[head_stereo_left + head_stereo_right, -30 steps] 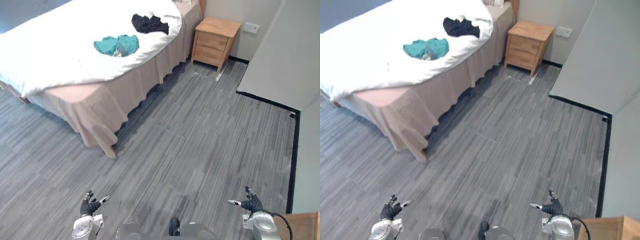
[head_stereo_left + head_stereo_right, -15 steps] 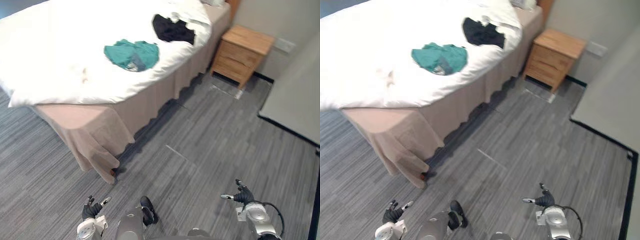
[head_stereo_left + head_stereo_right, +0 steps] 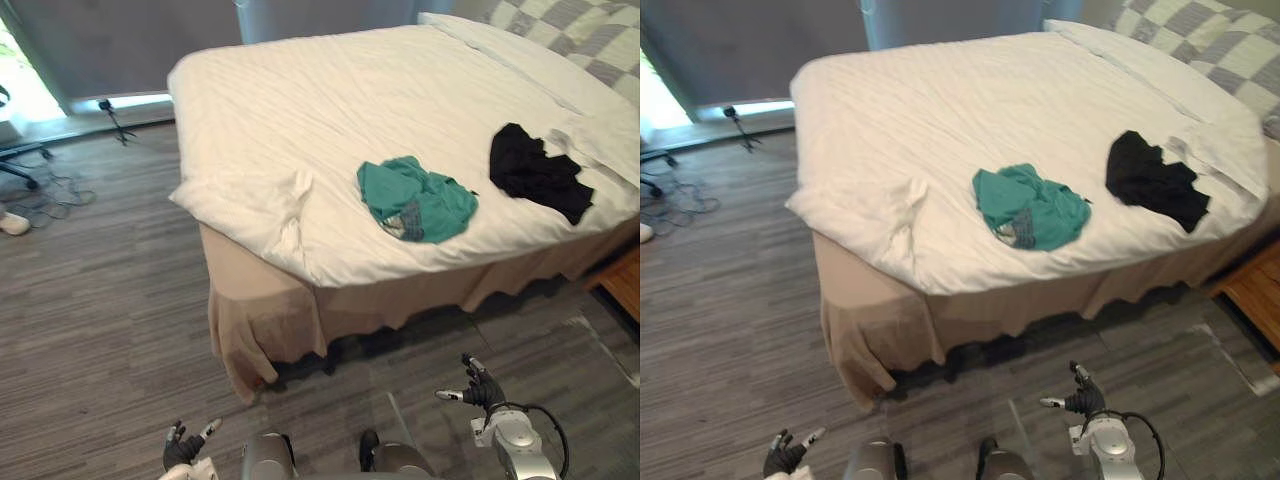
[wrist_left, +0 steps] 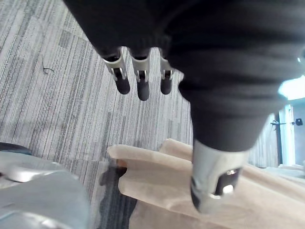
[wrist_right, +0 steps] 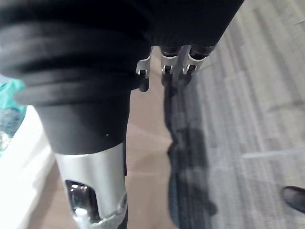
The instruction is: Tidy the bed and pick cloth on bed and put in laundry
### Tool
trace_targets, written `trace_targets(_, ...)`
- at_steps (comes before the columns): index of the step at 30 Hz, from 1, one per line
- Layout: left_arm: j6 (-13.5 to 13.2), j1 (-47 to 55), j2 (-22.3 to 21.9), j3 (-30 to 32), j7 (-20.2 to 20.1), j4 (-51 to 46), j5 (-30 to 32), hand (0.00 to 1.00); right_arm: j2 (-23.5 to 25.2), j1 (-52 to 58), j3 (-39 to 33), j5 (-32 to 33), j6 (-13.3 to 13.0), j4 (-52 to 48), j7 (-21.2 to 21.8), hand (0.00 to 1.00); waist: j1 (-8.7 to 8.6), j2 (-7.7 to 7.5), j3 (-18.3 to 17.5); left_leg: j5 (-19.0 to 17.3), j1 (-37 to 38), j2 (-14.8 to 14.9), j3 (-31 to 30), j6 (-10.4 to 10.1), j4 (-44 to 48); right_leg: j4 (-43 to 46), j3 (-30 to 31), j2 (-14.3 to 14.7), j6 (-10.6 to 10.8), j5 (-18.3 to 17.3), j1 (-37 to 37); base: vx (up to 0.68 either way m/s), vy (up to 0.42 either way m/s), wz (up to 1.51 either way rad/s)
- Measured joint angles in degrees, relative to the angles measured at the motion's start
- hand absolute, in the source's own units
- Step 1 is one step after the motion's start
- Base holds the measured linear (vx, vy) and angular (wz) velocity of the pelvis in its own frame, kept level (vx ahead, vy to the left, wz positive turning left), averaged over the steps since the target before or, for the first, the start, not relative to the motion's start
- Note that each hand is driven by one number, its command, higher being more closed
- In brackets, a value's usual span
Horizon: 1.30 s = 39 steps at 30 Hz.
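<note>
A bed (image 3: 300,110) with a white duvet and a beige skirt (image 3: 270,320) stands across the upper part of the eye views. A crumpled teal cloth (image 3: 415,200) lies near the duvet's near edge. A black cloth (image 3: 535,172) lies further right, towards the pillows. My left hand (image 3: 183,447) hangs low over the floor at the lower left, fingers relaxed and holding nothing. My right hand (image 3: 482,389) hangs at the lower right, also open and well short of the bed. The duvet's near corner (image 3: 265,200) is rumpled.
Checked pillows (image 3: 580,30) lie at the bed's head on the right. A wooden nightstand (image 3: 625,285) pokes in at the right edge. A tripod and loose cables (image 3: 60,170) sit on the grey plank floor at the left, by a bright window.
The camera has swung left and round, so the bed now lies straight ahead and closer. Both hands stay low and open.
</note>
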Motion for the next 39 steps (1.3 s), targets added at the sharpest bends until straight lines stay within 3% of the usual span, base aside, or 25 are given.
trace_targets(4, 0.5, -3.9, 0.8, -0.7, 1.5, -1.5, 0.3, 0.0, 0.0, -1.4, -0.9, 1.8, 1.3, 5.7, 0.3, 0.0, -0.5, -2.16, 1.0, -1.6, 2.1, -2.4, -1.1, 0.1, -1.5, 9.5, -1.2, -2.8, 3.1, -1.9, -2.2, 0.23, 0.047, 0.25)
trace_targets(5, 1.3, -5.3, 2.0, -1.9, 2.2, -1.5, 0.5, 0.0, 0.2, -1.7, -1.6, 1.9, 1.2, 8.8, 0.8, 0.0, -0.99, -2.67, 1.8, -2.4, 4.4, -2.6, -2.5, 0.2, -2.5, 18.0, -2.9, -4.1, 5.2, -0.9, -4.3, 0.22, 0.032, 0.49)
trace_targets(6, 1.5, -6.1, 3.6, -2.4, 2.5, -1.6, 0.8, 0.0, 0.7, -0.6, -1.6, 1.7, 0.8, 10.9, 1.2, 0.0, -1.38, -2.27, 2.1, -3.2, 7.3, -2.4, -4.3, -0.3, -4.0, 19.9, -4.5, -4.9, 4.5, -3.0, -5.3, 0.26, 0.027, 0.5)
trace_targets(9, 1.5, -6.9, 7.3, -2.2, 2.5, -2.3, 1.0, 0.0, 2.2, 1.4, -1.6, 2.2, 0.0, 11.0, 1.4, 0.0, -1.95, -2.7, 1.8, -2.9, 9.3, -1.0, -7.4, -2.0, -6.5, 11.2, -3.5, -4.6, 5.1, -2.9, -6.0, 0.2, -0.062, 0.59)
trace_targets(11, 1.4, -7.8, 9.3, -1.8, 2.5, -2.5, 1.0, 0.0, 3.3, 2.1, -1.6, 2.7, -0.4, 11.1, 1.4, 0.0, -2.44, -3.43, 1.4, -2.0, 9.3, -0.8, -9.2, -3.5, -7.9, 2.9, -1.1, -4.4, 4.7, 1.9, -5.9, 0.2, -0.13, 0.64)
trace_targets(12, 1.3, -7.8, 10.4, -1.6, 2.7, -2.5, 0.9, 0.0, 4.2, 2.4, -1.6, 2.9, -0.3, 11.3, 1.2, 0.0, -2.46, -4.45, 0.8, -1.6, 9.3, -1.2, -9.8, -4.4, -8.9, -2.2, 0.3, -4.7, 4.3, 8.3, -5.8, 0.19, -0.16, 0.43)
trace_targets(13, 1.2, -7.8, 11.1, -1.3, 3.0, -2.5, 0.8, 0.0, 4.8, 2.6, -1.6, 3.4, -0.3, 11.4, 1.1, 0.0, -2.41, -5.23, 0.3, -1.3, 9.4, -1.7, -10.0, -4.9, -9.6, -3.8, 0.6, -4.9, 4.2, 12.4, -5.8, 0.24, -0.248, 0.38)
trace_targets(14, 1.1, -7.7, 11.4, -0.3, 3.5, -2.5, -1.0, 0.0, 5.4, 2.6, -1.6, 3.8, 0.0, 12.9, 0.9, 0.0, -1.89, -6.01, -1.0, -0.5, 10.6, -2.0, -10.0, -6.3, -11.9, -6.6, -0.4, -5.2, 4.4, 12.5, -4.6, 0.23, -0.22, 0.13)
trace_targets(15, 0.9, -7.7, 11.0, 0.1, 3.5, -2.6, -2.6, 0.0, 5.2, 2.2, -1.7, 3.7, 0.2, 13.1, 0.8, 0.0, -1.52, -5.44, -1.3, -0.1, 11.0, -1.4, -9.9, -7.0, -12.8, -8.2, -0.6, -4.5, 4.2, 12.5, -3.8, 0.29, -0.258, 0.01)
trace_targets(18, -1.7, -8.2, 9.4, 4.6, 3.6, -3.6, -13.5, 0.0, 3.2, 1.8, -2.1, 3.5, 0.8, 13.4, 0.1, 0.0, -1.28, -0.75, -2.0, 2.2, 14.1, 0.9, -8.9, -9.4, -17.6, -13.4, -3.2, -1.9, 2.7, 11.9, 0.1, 0.26, -0.233, 0.01)
trace_targets(20, -3.5, -8.5, 9.8, 9.1, 3.9, -5.4, -17.3, 0.0, 2.7, 2.8, -2.2, 3.5, 1.8, 13.7, -0.4, 0.0, -1.27, 0.17, -2.5, 3.3, 15.6, 1.4, -7.9, -9.6, -18.8, -13.6, -3.8, -1.1, 2.7, 11.8, 1.8, 0.07, -0.078, 0.11)
trace_targets(22, -5.3, -8.6, 11.7, 13.9, 5.8, -7.6, -20.8, 0.0, 2.7, 3.5, -2.2, 3.6, 2.5, 13.7, -0.8, 0.0, -1.26, 0.05, -3.0, 3.7, 16.5, 1.8, -6.8, -9.4, -18.9, -13.8, -4.7, -0.8, 2.4, 11.6, 3.0, 0.03, -0.041, 0.11)
trace_targets(24, -7.7, -9.1, 17.3, 20.8, 9.4, -10.5, -22.6, 0.0, 3.8, 4.9, -2.1, 3.7, 3.5, 13.5, -2.1, 0.0, -0.91, -1.42, -4.1, 3.7, 16.9, 2.0, -5.6, -9.4, -19.9, -14.6, -5.3, -0.7, 2.0, 11.4, 3.1, 0.0, -0.021, 0.08)
trace_targets(27, -9.9, -8.8, 21.8, 25.8, 13.2, -16.9, -18.2, 0.0, 5.9, 8.0, -1.1, 3.7, 5.1, 12.1, -3.1, 0.0, 0.24, -2.64, -4.9, 3.7, 17.3, 1.7, -3.4, -9.5, -20.5, -15.6, -5.4, -0.9, 1.9, 11.4, 3.3, -0.04, 0.007, -0.05)
trace_targets(30, -9.9, -8.8, 25.4, 26.9, 14.7, -26.4, -8.1, 0.0, 7.2, 10.6, 0.7, 3.7, 6.9, 9.6, -3.5, 0.0, 0.55, -3.16, -5.9, 3.9, 17.5, 1.2, -2.1, -9.6, -20.8, -16.7, -6.4, -1.6, 1.5, 11.5, 4.1, -0.1, -0.005, -0.05)
trace_targets(33, -9.2, -12.0, 28.8, 21.8, 10.3, -32.5, 0.8, 0.0, 6.9, 13.8, 0.7, 3.7, 6.7, 8.0, -3.5, 0.0, -0.49, -2.18, -8.1, 4.5, 17.5, 2.3, 4.5, -10.3, -22.2, -18.2, -6.8, -1.8, 1.1, 11.6, 4.2, -0.06, -0.017, 0.16)
trace_targets(37, -7.6, -18.4, 32.4, 13.0, 2.2, -35.3, 4.5, 0.0, 6.8, 14.5, 0.7, 3.7, 6.2, 8.0, -3.2, 0.0, -0.55, -1.26, -8.6, 5.9, 18.4, 2.2, 6.8, -10.6, -23.7, -19.2, -5.8, -1.6, 1.0, 13.2, 3.9, -0.04, -0.013, -0.17)
trace_targets(39, -4.8, -23.9, 32.2, 3.2, -2.6, -35.3, 7.7, 0.0, 6.9, 14.0, 0.7, 3.8, 5.7, 7.6, -2.9, 0.0, -1.03, -1.39, -9.1, 6.3, 18.5, 2.3, 8.2, -10.4, -23.9, -19.3, -4.6, -1.3, 0.8, 13.8, 3.1, -0.01, -0.019, -0.26)
